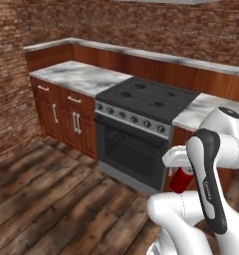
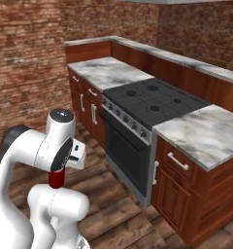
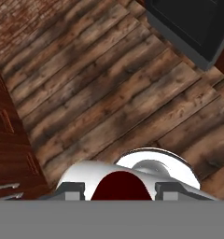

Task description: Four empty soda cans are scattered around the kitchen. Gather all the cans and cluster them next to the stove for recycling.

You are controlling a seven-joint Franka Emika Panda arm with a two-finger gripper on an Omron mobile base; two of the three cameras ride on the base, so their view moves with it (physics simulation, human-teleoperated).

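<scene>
you're looking at a glossy white arm [image 1: 216, 149] of rounded, bulbous links, with dark grey joint caps and a dark strip bearing small pale lettering along one link.

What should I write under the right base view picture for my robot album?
Gripper holding a red can above the wood floor, facing the stove.
</scene>
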